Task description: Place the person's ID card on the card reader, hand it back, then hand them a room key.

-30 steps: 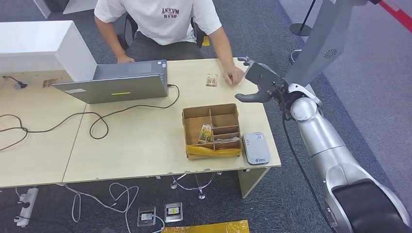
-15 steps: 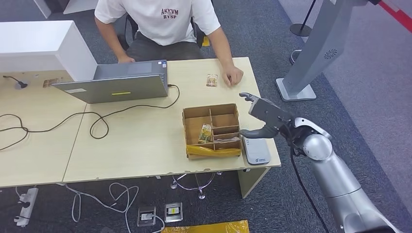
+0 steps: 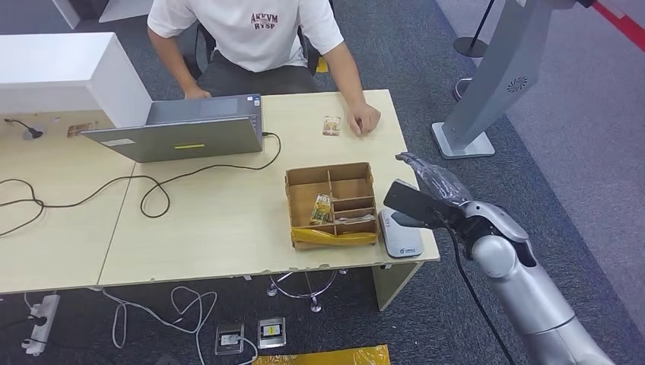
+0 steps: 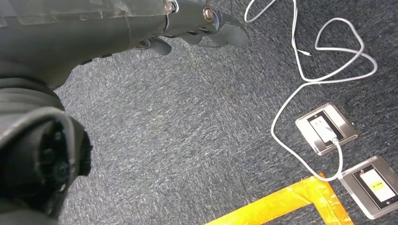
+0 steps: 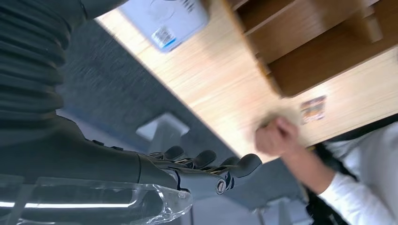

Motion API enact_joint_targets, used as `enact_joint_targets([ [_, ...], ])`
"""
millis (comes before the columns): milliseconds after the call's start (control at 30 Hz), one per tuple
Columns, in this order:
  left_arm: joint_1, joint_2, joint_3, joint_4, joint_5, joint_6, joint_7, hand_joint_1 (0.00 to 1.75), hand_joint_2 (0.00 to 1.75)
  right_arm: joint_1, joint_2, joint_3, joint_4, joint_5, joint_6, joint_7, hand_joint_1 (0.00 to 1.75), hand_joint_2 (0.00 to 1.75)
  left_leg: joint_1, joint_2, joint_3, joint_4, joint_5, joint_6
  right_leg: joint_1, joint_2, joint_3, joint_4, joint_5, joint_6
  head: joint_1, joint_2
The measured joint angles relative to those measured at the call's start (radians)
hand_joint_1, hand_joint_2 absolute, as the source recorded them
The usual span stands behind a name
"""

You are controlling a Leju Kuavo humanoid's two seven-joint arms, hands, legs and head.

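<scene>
A: Head view. Your right hand (image 3: 423, 199) hangs at the counter's (image 3: 228, 220) corner, fingers spread and holding nothing, directly above the grey card reader (image 3: 401, 232). The ID card (image 3: 332, 125) lies well beyond the hand, just beside the person's hand (image 3: 364, 119). The cardboard tray (image 3: 332, 204) sits alongside the reader.

B: What should you watch for?

A: The hand is low and close to the reader; a careless sweep toward the card could, I judge, knock the reader off the edge or clip the tray. The person's fist is also right next to the card.

B: And against a second ago?

A: The arm has dropped and pulled back from near the person's hand to the reader. The card and tray have not moved.

A: Left wrist view. Your left hand (image 4: 202, 28) hangs over grey carpet, cables and floor sockets; whether its fingers are apart or curled I cannot tell.

A: Right wrist view. The right hand's fingers (image 5: 206, 159) are empty and loosely extended; past them lie the reader (image 5: 164, 21), the tray (image 5: 309, 42), the card (image 5: 313, 108) and the person's fist (image 5: 277, 138).
</scene>
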Motion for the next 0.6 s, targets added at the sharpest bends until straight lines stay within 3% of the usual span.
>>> enact_joint_targets([
  [300,0.000,-0.006,0.000,0.001,0.000,0.008,0.004,0.00,0.00,0.045,0.009,0.039,-0.025,0.241,-0.027,0.023,0.00,1.75,0.000,0.000,0.000,0.000,0.000,0.000,0.000,-0.001,0.000,0.000,0.000,0.000,0.000,0.000],
  [600,0.000,-0.006,0.000,0.002,0.003,0.010,0.005,0.00,0.00,0.052,0.017,0.086,-0.042,0.309,-0.013,-0.010,0.00,1.75,0.000,0.000,-0.001,0.000,0.000,0.000,0.000,-0.001,0.000,0.000,0.000,0.000,0.000,0.000],
])
